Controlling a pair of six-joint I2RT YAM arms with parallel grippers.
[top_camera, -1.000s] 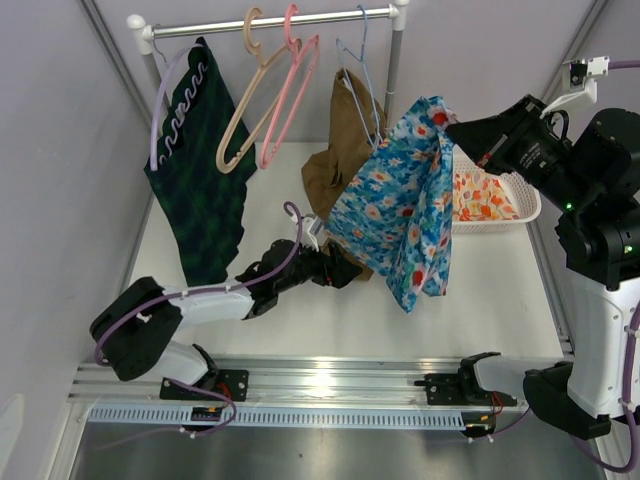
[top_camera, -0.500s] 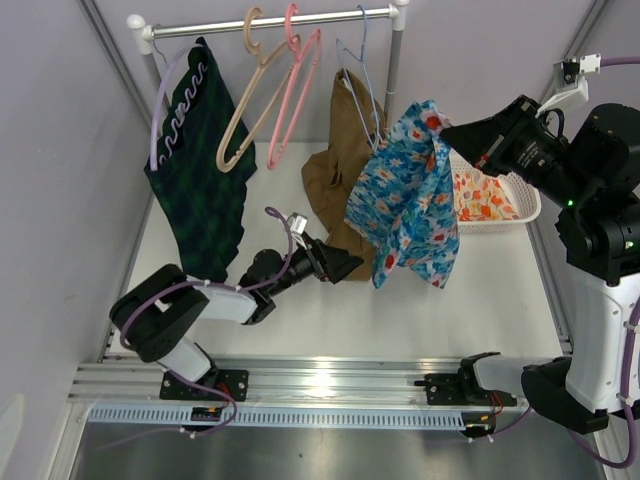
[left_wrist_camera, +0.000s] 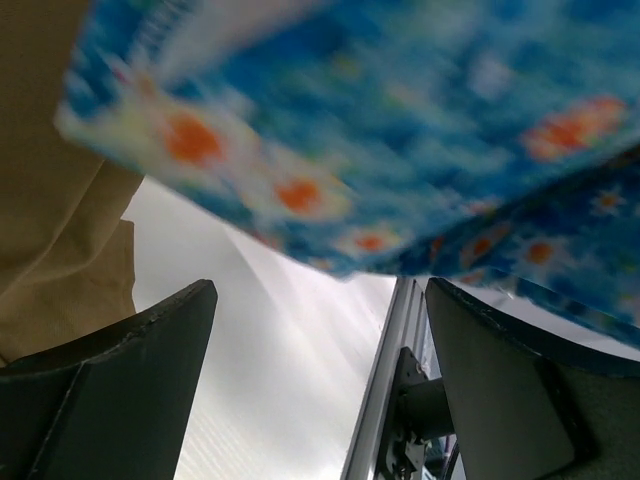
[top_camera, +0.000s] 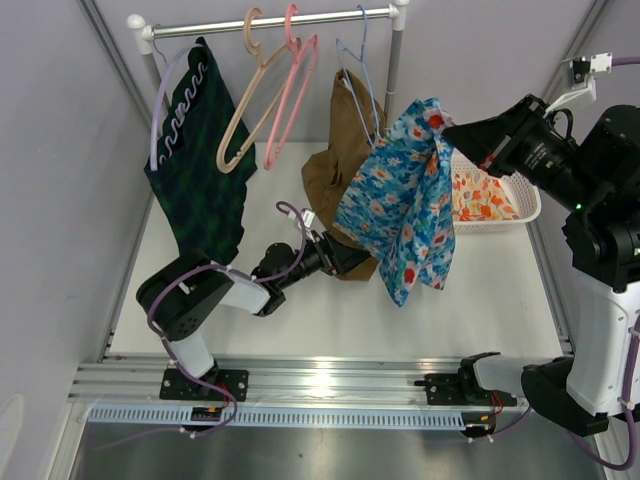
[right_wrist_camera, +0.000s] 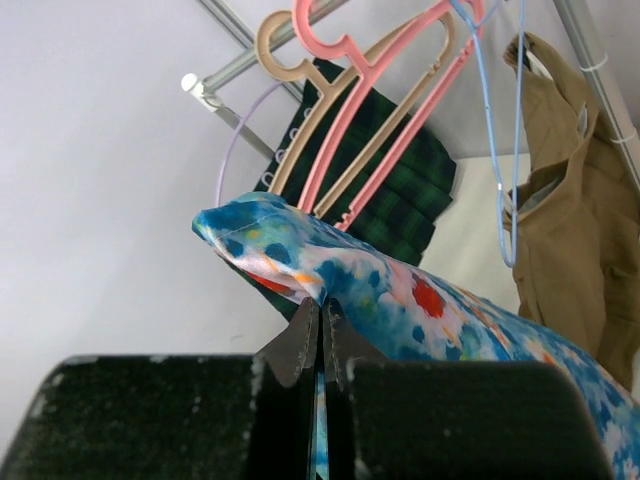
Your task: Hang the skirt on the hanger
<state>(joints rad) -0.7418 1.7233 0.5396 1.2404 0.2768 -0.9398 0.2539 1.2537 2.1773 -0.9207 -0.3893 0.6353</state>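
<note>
At the upper hem, the right fingers (right_wrist_camera: 303,345) are clamped shut on the blue floral skirt (top_camera: 400,205). The skirt hangs above the worktop (top_camera: 480,285), touching the brown garment (top_camera: 335,165) below the rail (top_camera: 210,27). Under its lower edge, the left fingers (top_camera: 352,257) stand apart, gripping nothing.

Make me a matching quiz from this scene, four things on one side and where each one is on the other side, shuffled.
Things:
1. floral skirt
2. green plaid skirt
3. pink hanger
4. basket

Places:
A. bare on the rail
B. on the table at the right, orange cloth inside
C. pinched in the jaws of the right gripper
D. on the lilac hanger at the rail's left end

Pairs: 1-C, 2-D, 3-A, 4-B
</note>
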